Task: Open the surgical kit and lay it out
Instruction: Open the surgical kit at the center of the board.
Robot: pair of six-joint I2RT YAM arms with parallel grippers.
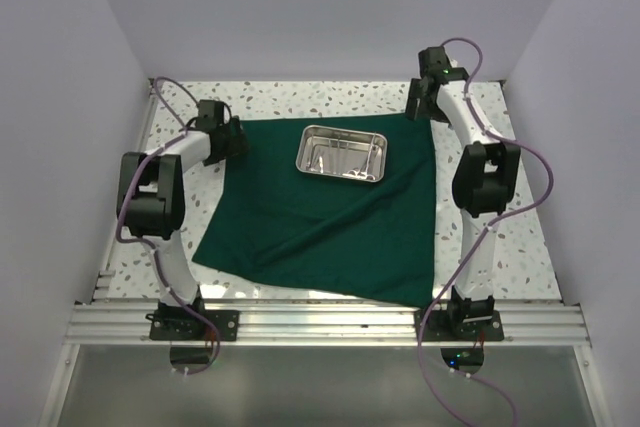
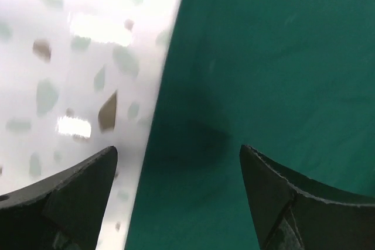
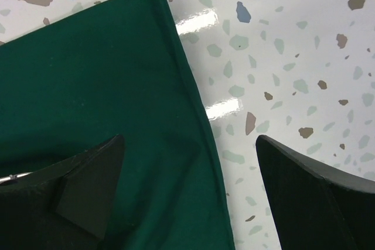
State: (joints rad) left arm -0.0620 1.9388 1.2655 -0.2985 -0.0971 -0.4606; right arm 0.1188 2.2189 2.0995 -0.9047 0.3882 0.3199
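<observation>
The left arm's black two-finger gripper (image 1: 228, 137) stood released, its fingers (image 2: 76, 191) spread wide with nothing between them, straddling the left edge of the dark green square cloth (image 1: 320, 227) near its far-left corner: one finger hung over the white speckled tabletop (image 1: 520, 237), the other over the fabric. The right arm's black gripper (image 1: 420, 102) was likewise spread and empty at the cloth's far-right corner, with one finger (image 3: 88, 191) above the green fabric and the other above the bare speckled surface, the hemmed edge running between them. Whether the left gripper's fingertips touched the cloth could not be told. The cloth lay unfolded and mostly flat across the middle of the table, with shallow creases toward its near side. The shiny rectangular steel tray (image 1: 345, 129) sat on the cloth's far half, between the two grippers and apart from both. Small steel instruments (image 1: 345, 162) lay inside the tray, too small to tell apart.
</observation>
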